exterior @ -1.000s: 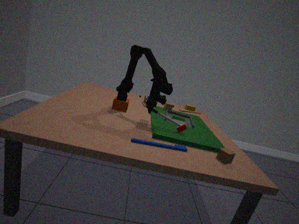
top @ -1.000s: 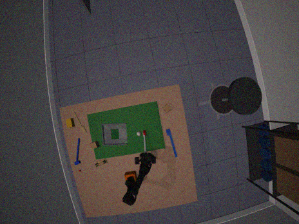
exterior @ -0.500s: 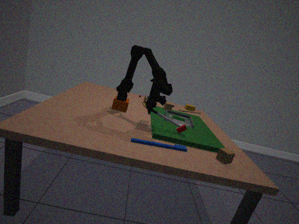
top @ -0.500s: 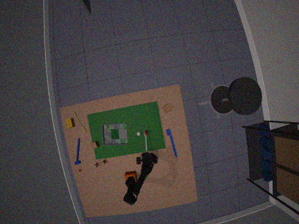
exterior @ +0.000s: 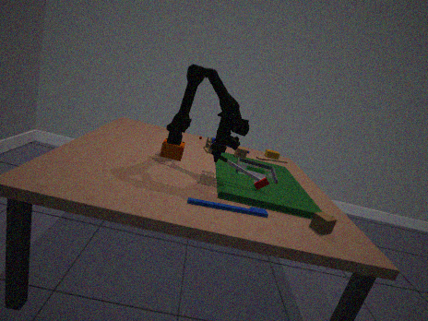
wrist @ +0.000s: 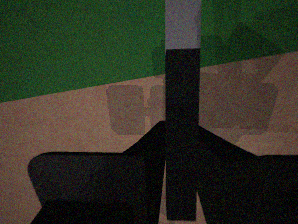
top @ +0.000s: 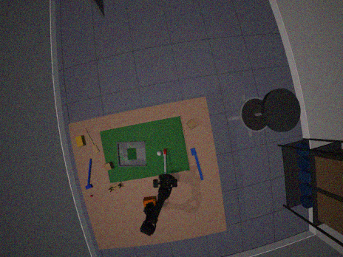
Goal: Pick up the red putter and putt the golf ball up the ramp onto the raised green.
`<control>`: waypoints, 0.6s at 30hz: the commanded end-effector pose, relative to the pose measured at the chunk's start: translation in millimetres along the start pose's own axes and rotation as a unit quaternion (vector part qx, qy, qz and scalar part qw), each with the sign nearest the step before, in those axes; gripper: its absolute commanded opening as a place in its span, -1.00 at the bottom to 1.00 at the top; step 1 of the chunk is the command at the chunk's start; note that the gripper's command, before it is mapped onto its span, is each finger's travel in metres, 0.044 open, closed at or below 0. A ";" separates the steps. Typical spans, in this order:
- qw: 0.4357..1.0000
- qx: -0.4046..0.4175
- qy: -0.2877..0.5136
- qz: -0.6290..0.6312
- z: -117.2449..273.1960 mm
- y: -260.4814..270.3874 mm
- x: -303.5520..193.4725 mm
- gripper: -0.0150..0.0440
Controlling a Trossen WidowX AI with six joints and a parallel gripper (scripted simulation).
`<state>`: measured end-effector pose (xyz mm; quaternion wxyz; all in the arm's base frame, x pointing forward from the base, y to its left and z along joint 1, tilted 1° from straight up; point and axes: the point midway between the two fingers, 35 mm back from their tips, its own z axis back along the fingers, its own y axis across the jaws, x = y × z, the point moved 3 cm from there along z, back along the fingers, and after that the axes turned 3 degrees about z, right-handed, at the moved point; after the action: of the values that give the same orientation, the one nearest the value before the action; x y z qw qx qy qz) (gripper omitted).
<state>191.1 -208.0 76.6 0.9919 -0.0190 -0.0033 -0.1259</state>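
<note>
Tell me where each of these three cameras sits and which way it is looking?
Top: high overhead, facing down at the table; the whole arm shows.
Exterior: off to the side, above the table, facing the green mat; the whole arm shows.
Wrist: on the gripper, looking along the putter it clamps.
Shared: top and exterior both show the putter's red head.

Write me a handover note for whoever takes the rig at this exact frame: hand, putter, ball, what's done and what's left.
Hand: shut on the red putter's dark grip, at the near edge of the green mat.
Putter head sits on the mat right beside the golf ball, on the side away from the ramp.
Done: putter picked up and lined up.
Left: stroke the ball up the ramp onto the raised green; it has not climbed yet.
</note>
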 end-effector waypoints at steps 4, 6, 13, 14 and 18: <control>1.000 0.007 -0.002 0.008 -0.8 88.7 -1.5 -0.49; 1.000 0.008 -0.002 0.008 -1.0 96.8 -3.3 -0.49; 1.000 0.008 -0.002 0.008 11.1 96.2 -2.1 -0.49; 1.000 0.008 -0.002 0.008 15.9 96.0 -1.8 -0.49; 1.000 0.008 -0.002 0.008 38.8 95.5 -1.6 -0.49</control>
<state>211.2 -113.3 94.0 0.9932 -0.0084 0.0008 -0.1161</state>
